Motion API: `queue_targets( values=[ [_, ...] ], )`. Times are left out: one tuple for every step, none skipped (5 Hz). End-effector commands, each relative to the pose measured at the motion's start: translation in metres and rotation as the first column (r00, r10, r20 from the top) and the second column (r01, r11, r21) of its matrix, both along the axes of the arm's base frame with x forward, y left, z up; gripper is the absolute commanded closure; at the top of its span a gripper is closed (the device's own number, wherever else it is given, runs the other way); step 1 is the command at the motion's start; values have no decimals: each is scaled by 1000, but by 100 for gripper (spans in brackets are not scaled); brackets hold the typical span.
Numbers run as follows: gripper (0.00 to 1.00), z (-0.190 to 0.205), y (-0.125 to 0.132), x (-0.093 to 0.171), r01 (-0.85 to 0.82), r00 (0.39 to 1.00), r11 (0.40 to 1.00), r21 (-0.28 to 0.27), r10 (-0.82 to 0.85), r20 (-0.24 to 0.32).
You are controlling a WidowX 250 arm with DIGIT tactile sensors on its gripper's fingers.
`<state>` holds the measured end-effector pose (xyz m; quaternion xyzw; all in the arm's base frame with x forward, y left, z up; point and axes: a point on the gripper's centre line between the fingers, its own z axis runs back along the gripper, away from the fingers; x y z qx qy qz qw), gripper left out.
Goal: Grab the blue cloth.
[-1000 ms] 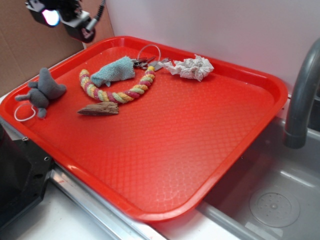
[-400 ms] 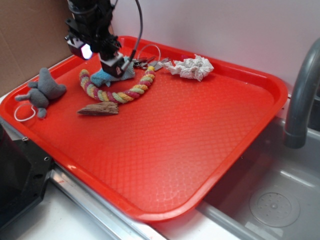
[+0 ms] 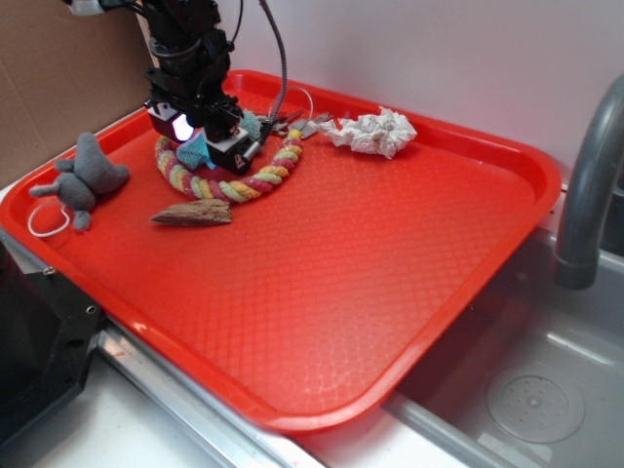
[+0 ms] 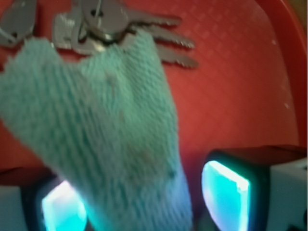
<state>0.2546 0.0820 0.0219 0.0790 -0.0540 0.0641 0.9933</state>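
While the black pincer hangs low over the far left part of the red plastic tray, its two glowing pads stand apart in the wrist view with the small teal-blue terry cloth running down between them, so it looks partly open around the rag; whether the pads yet press the fabric I cannot tell. From the room side only scraps of the cloth show, poking out left and right of the pincer, inside the curve of the pink, yellow and green braided rope. What worries me is the bunch of silver keys lying at the far edge of the cloth, touching it and perhaps partly under it: if the fabric drags or a loop of terry catches, the keys could come along or skid across the tray. The rope lies just beside the pincer too, so a closing finger might nip it together with the rag. A thin fold of cloth may also slip free when lifted, though a broad part sits between the pads. The grey plush toy, the brown piece of wood and the crumpled white paper wad lie apart and seem safe. As for writing, I can read none; the keys are too blurred to show any stamp.
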Motion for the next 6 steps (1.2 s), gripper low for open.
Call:
queue_targets(
  values=[
    [100,2,9,2,19,1000,1000,-18,-18,11],
    [100,3,8,3,21,1000,1000,-21,-21,2],
    [100,8,3,4,22,1000,1000,-3,-22,-11],
    [100,17,-2,7,-4,999,1000,10,4,-34],
    [100,41,-16,5,-43,999,998,55,44,-15],
    [100,62,-33,-1,-20,1000,1000,15,20,11]
  ],
)
